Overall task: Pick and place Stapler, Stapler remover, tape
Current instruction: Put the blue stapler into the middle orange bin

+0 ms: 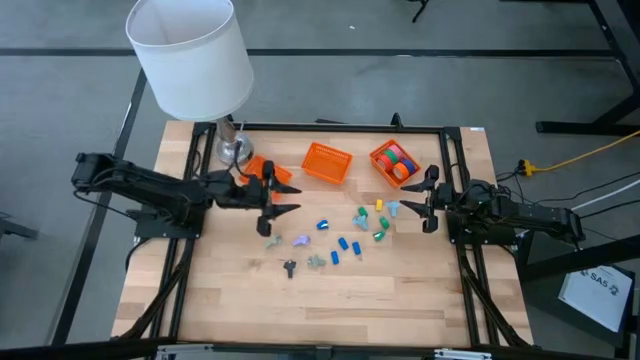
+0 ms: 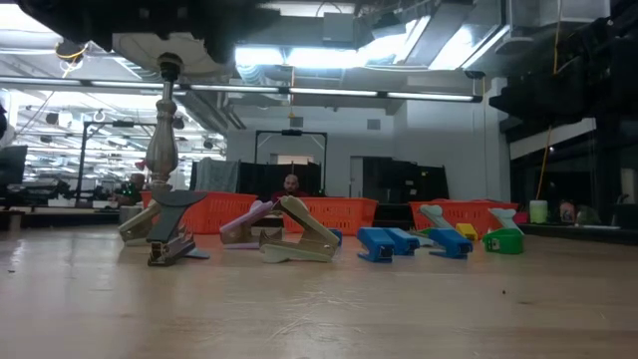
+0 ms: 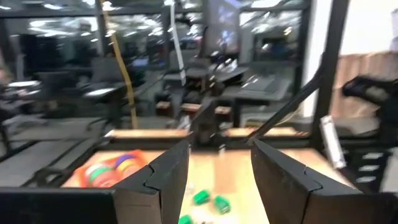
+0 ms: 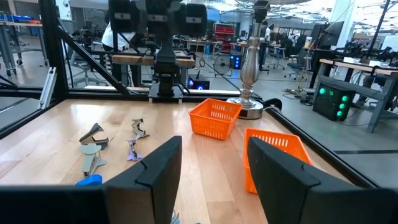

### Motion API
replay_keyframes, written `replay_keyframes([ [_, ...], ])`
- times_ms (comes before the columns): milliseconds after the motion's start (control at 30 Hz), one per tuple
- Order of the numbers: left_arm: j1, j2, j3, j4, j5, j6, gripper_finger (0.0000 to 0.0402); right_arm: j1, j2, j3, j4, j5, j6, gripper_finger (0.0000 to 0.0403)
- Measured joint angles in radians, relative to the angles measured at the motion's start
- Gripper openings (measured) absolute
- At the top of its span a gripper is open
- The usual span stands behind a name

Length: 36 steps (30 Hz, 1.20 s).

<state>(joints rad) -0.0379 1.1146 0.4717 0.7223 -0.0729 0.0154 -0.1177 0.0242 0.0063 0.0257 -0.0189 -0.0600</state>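
Nearest the front edge of the wooden table (image 1: pixel 330 300) lie the small tools: a dark staple remover (image 1: pixel 289 267) and a grey staple remover (image 1: pixel 317 262), with a lilac staple remover (image 1: pixel 299 240) and another grey one (image 1: pixel 271 241) just behind them. A little farther back sits a scatter of small blue staplers (image 1: pixel 347 245) near the table's middle, with green and yellow pieces (image 1: pixel 380 225) to their right. On either side of this scatter the arms hang, the left gripper higher than the right. The left gripper (image 1: pixel 288 200) hovers above the table left of centre, its fingers (image 3: pixel 163 180) parted with nothing between them. The right gripper (image 1: pixel 418 205) hovers right of the scatter, its fingers (image 4: pixel 158 168) likewise spread and empty. Farther back stand three orange baskets: one (image 1: pixel 268 170) partly hidden behind the left gripper, a middle basket (image 1: pixel 328 161) with nothing visible in it, and a right basket (image 1: pixel 393 162) holding the tape (image 1: pixel 398 160), rolls in green, pink and red. At the far left corner stands a lamp (image 1: pixel 190 55) with a white shade on a metal base.
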Motion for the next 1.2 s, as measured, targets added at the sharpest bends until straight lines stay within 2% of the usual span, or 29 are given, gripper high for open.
replay_keyframes([
  [133,-0.015,0.056,0.024,-0.065,-0.096,0.009,0.0171,0.0,0.0,0.0,0.0,0.0,-0.001,0.0188],
  [267,-0.021,0.13,0.104,-0.266,-0.176,0.009,0.0171,0.0,0.0,0.0,0.0,0.0,-0.001,0.0188],
  [367,-0.021,0.198,0.168,-0.397,-0.195,0.008,0.0171,0.0,0.0,0.0,0.0,0.0,0.0,0.0188],
  [533,-0.021,0.284,0.256,-0.51,-0.191,0.028,0.0171,0.0,0.0,0.0,0.0,0.0,0.0,0.0188],
  [967,-0.021,0.411,0.399,-0.727,-0.113,0.141,0.0171,0.0,0.0,0.0,0.0,0.0,-0.001,0.0188],
  [1200,-0.021,0.487,0.436,-0.741,-0.064,0.164,0.0171,0.0,0.0,0.0,0.0,0.0,0.0,0.0188],
])
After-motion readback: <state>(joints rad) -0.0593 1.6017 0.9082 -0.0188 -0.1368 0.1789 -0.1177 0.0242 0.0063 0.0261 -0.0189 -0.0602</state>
